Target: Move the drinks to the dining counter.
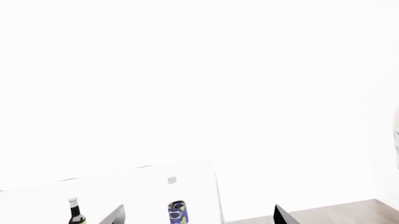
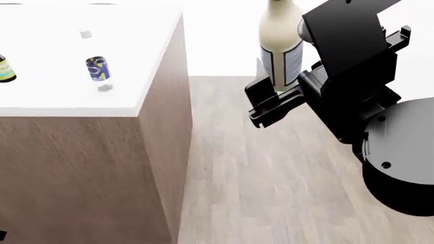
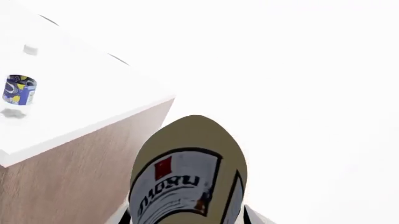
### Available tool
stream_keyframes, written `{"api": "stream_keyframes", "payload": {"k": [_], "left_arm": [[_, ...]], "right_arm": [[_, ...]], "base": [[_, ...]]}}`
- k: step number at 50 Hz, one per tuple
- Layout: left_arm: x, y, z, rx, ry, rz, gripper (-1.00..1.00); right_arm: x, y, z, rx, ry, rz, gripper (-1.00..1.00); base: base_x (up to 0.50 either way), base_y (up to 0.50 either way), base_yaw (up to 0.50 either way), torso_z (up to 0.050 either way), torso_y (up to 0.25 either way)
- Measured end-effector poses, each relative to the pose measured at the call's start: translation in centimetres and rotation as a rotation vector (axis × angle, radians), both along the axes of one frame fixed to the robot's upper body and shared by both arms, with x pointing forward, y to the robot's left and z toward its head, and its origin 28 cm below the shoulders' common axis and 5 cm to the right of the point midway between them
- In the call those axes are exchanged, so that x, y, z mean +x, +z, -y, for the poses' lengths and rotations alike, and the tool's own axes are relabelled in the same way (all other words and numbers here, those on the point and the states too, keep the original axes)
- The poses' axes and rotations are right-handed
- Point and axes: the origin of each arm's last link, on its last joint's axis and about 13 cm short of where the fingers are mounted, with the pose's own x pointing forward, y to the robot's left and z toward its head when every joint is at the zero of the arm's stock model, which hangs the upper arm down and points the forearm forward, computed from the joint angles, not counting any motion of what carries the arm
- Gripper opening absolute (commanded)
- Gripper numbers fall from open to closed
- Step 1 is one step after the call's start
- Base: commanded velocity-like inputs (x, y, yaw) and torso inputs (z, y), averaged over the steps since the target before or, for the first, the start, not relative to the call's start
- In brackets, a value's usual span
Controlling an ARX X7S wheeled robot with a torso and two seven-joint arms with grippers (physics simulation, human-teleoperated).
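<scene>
Seen from the head view: right gripper clamped on the tall cream bottle, held upright in the air past the dining counter's right edge, above pale wood-plank floor. Shown up close by the right wrist view: white black-bordered label with a red square and dark lettering, unreadable. Standing well in from the counter's front edge, on the smooth white slab over wood-grain sides: clear bottle with blue-yellow label and small dark bottle; left gripper fingers apart, empty.

The tall cream bottle with white label is upright in the air beside the desk. The small dark bottle and the clear blue-label bottle stand apart on that white top.
</scene>
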Motion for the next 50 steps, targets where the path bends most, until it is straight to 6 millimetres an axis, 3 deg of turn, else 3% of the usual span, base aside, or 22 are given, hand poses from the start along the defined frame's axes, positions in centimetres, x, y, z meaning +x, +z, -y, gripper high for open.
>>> {"api": "stream_keyframes", "payload": {"k": [50], "left_arm": [[-0.07,0.08,0.01,0.001,-0.001,0.003,1.00]], "right_arm": [[-0.24,0.26,0.03,-0.006,0.003,0.009,-1.00]], "base": [[0.00,0.50,0.00,0.000,0.001]]}}
